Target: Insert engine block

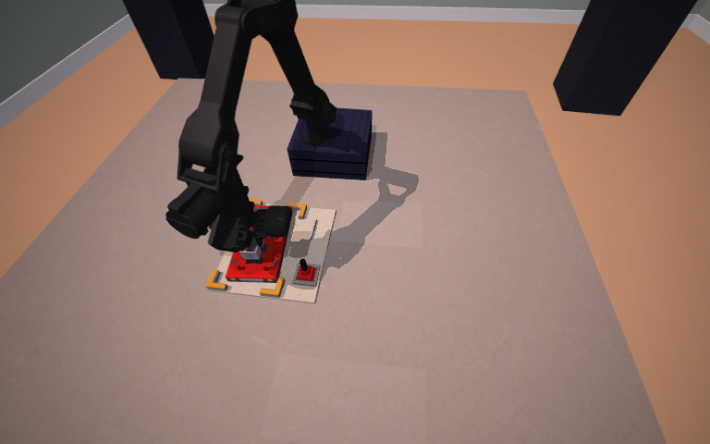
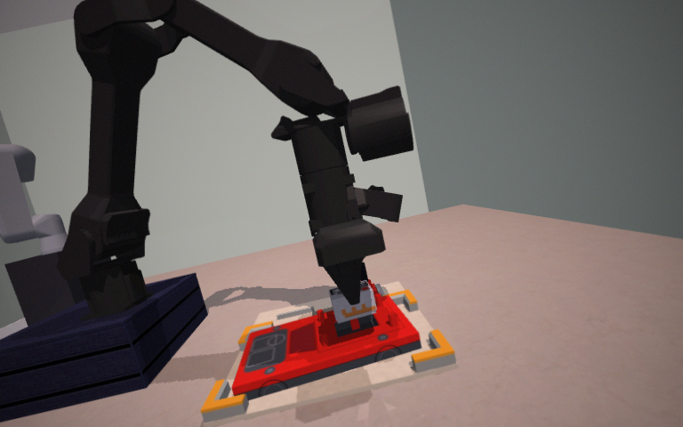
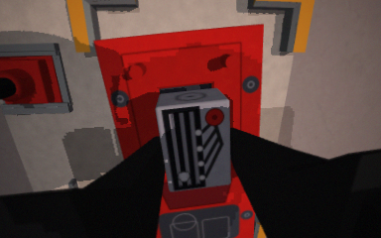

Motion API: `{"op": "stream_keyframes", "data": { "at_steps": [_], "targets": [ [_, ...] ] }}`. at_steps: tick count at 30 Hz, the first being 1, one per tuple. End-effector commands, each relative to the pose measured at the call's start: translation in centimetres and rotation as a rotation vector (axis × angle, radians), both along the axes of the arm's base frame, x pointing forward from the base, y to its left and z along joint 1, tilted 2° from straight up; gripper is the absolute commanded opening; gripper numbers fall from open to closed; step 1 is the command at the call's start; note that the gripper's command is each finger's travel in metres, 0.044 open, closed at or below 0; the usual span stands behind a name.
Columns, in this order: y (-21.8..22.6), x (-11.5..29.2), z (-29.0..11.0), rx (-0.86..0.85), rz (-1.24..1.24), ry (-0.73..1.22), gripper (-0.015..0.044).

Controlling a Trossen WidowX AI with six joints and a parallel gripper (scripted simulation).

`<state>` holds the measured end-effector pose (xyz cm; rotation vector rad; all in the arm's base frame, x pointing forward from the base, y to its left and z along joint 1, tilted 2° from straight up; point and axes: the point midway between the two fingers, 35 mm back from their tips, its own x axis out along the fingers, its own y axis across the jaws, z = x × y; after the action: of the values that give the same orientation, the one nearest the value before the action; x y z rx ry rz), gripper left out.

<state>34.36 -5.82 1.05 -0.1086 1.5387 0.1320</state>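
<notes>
The grey engine block, with orange marks on one side and a striped top, is between the fingers of my gripper. The gripper is shut on it. The block is over the dark opening in the rear part of the red car body. A dark strip of the opening shows beyond the block in the wrist view. The block's side stands well above the body. Its slot, the rib and its lower end's depth cannot be made out.
The car lies on a pale board between orange corner brackets. Beside it, a red piece with a black stick sits in a grey square holder. The arm's dark blue base stands farther back.
</notes>
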Motion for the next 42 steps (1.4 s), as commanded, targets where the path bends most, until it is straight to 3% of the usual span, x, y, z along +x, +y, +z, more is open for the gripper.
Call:
{"op": "stream_keyframes", "data": {
  "at_steps": [1,42],
  "targets": [
    [0.03,0.02,-0.06,0.003,-0.004,-0.002,0.0159],
    [0.05,0.03,-0.60,0.003,-0.005,-0.002,0.0159]
  ]
}}
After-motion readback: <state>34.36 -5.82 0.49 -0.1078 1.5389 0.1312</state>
